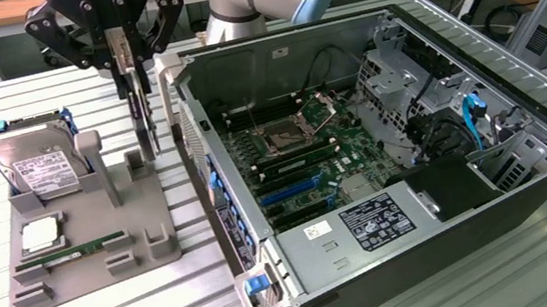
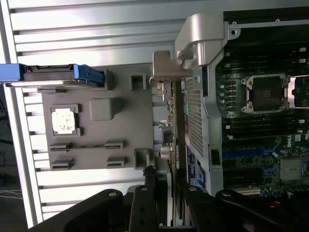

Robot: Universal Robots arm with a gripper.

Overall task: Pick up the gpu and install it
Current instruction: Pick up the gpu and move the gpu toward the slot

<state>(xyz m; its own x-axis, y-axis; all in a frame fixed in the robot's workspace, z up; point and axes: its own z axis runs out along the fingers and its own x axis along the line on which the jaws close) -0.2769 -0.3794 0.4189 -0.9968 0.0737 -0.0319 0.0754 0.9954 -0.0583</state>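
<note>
A: State of the gripper [image 1: 129, 65]?
B: Part-closed, clamping the thin dark gpu card [image 1: 145, 121] upright over the grey moulded tray [image 1: 86, 237], at the exterior view's left of the open black computer case [image 1: 193, 142]. I'd lift it dead vertical.

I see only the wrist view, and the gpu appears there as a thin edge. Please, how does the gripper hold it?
Observer: The gripper clamps the gpu by its top end; the card hangs upright below it.
Operator: Is it already inside the computer case?
Observer: No. It hangs outside the case, on the exterior view's left of its wall, above the grey fixture.
Operator: And the blue thing on the fixture?
Observer: A hard drive in a blue frame, standing upright, white label facing the exterior camera.
</note>
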